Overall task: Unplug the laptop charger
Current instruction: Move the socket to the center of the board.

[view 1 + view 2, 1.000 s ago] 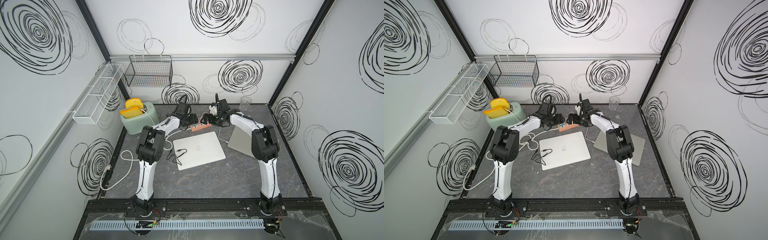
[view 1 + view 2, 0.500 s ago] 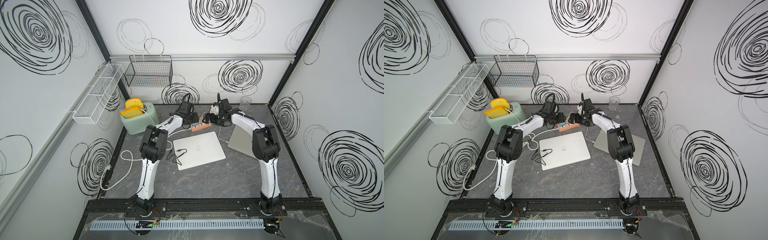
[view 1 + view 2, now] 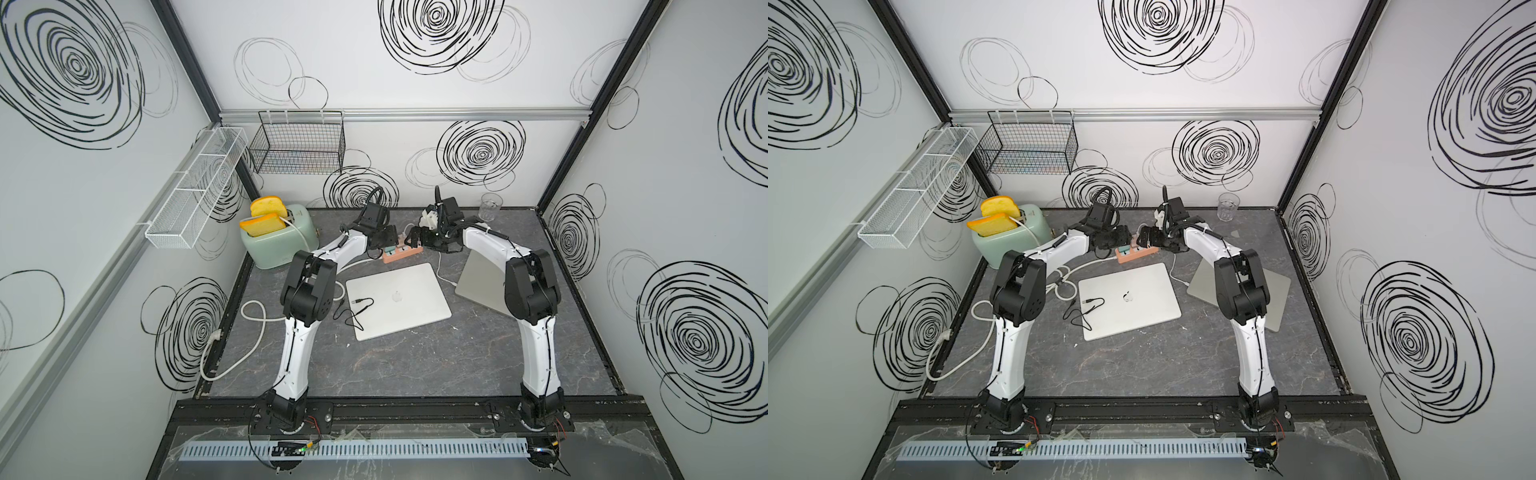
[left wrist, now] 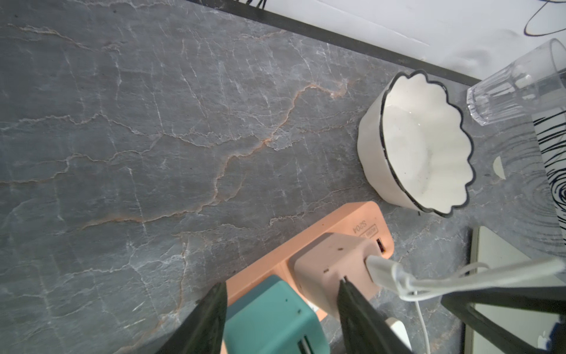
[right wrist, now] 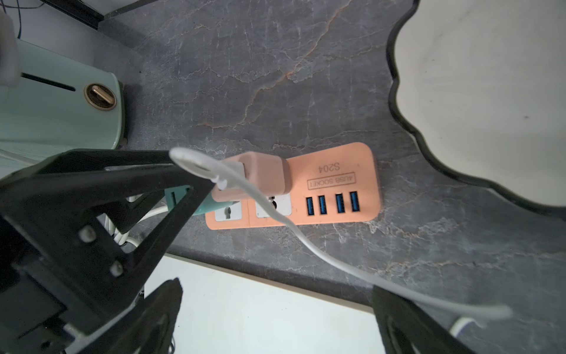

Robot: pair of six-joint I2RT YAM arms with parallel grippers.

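Sitting in orange strip (image 5: 337, 187), pink cube charger (image 5: 263, 174), white cable (image 5: 309, 243) attached

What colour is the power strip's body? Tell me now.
Peach-orange, with four blue USB ports; the right wrist view shows the power strip best.

Power strip (image 5: 363, 184) behind the laptop (image 3: 399, 301), near the table (image 3: 415, 365)'s back edge.
Charger (image 5: 263, 176) sits plugged into the strip beside another plug (image 4: 272, 315); toaster (image 3: 278, 243) left, bowl (image 4: 422, 153) seemingly just behind the strip, glass (image 3: 489, 206) back right.

"s204", "4usb socket" on power strip (image 5: 366, 171)
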